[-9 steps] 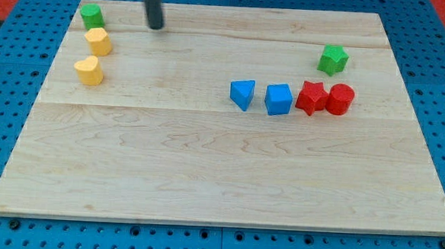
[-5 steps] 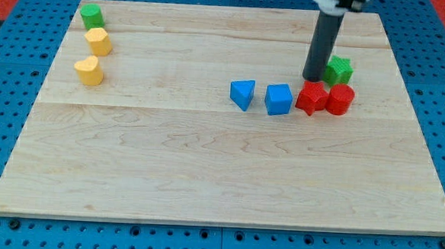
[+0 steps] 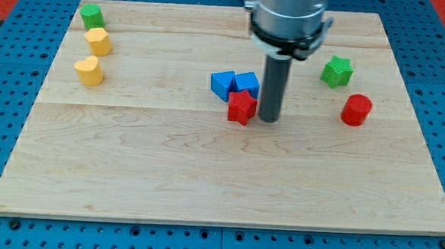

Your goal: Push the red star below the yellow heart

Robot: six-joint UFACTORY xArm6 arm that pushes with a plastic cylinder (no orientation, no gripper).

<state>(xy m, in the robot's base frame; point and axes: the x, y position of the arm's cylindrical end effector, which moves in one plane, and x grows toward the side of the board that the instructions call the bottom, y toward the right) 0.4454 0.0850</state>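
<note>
So my tip (image 3: 268, 119) sat touching the small red star block's (image 3: 241, 107) right side, since the yellow heart block (image 3: 89, 70) was far left; no jaws here, just a rod.

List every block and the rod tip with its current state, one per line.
my tip: on the board, against the red star's right side
red star: touching the blue blocks above it
blue blocks: two, pressed together
red cylinder: upright, alone
green star: alone
yellow heart: untouched, far left
yellow block: untouched
green block: top-left corner
</note>
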